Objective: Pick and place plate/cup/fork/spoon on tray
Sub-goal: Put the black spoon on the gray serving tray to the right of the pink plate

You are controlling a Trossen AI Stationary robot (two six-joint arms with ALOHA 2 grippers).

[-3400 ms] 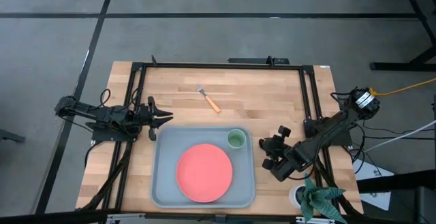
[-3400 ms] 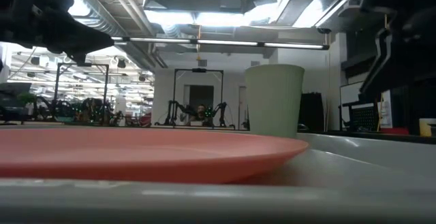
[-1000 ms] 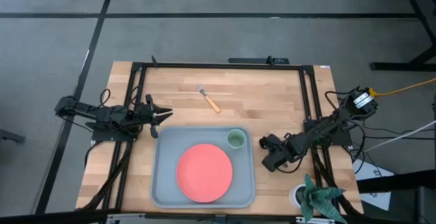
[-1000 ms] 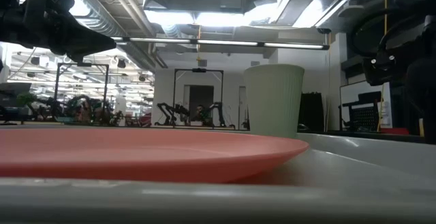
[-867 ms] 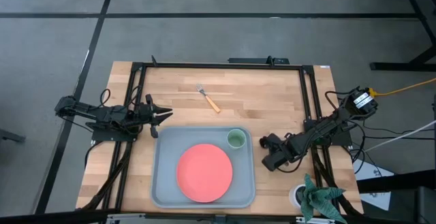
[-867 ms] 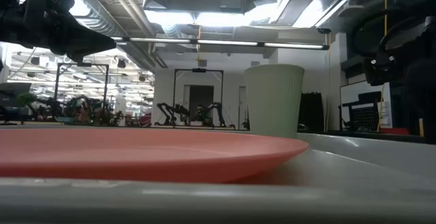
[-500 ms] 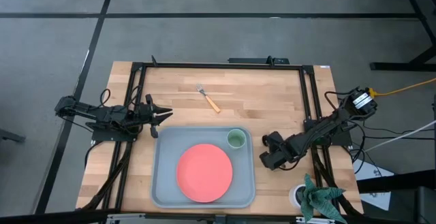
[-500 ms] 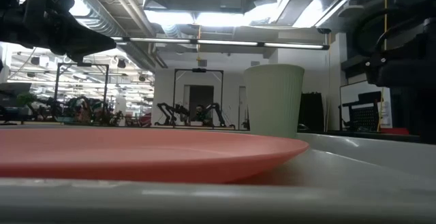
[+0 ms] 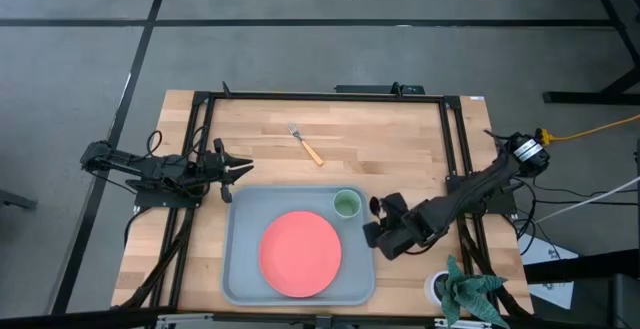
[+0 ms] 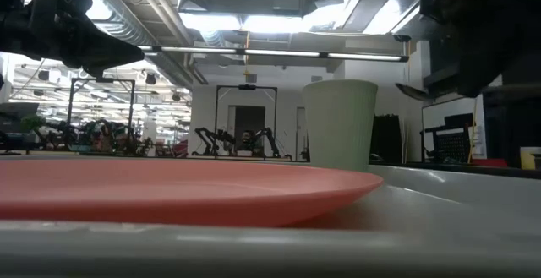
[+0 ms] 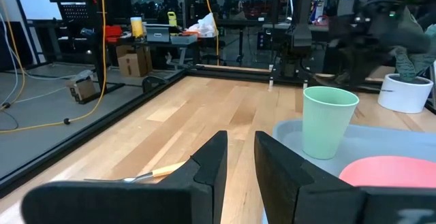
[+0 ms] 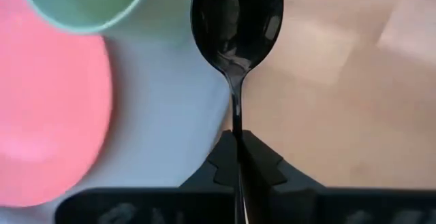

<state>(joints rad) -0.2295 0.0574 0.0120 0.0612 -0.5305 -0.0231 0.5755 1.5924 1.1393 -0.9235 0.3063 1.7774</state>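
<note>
Right hand point(image 12: 236, 157) clamps the spoon point(image 12: 237, 20), its bowl ahead over the tray point(image 12: 177, 108) rim beside the cup point(image 12: 85, 3); left hand point(image 11: 240, 163) slightly open, idle.

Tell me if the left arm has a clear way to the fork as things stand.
Probably yes. The left hand waits at the tray's far left corner, and only bare table lies between it and the fork. Its fingers stand slightly apart, holding nothing.

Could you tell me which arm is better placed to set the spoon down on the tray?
The right. Its claw is shut on the spoon and hangs over the tray's right rim beside the cup. The left claw waits off the tray's far left corner, holding nothing.
</note>
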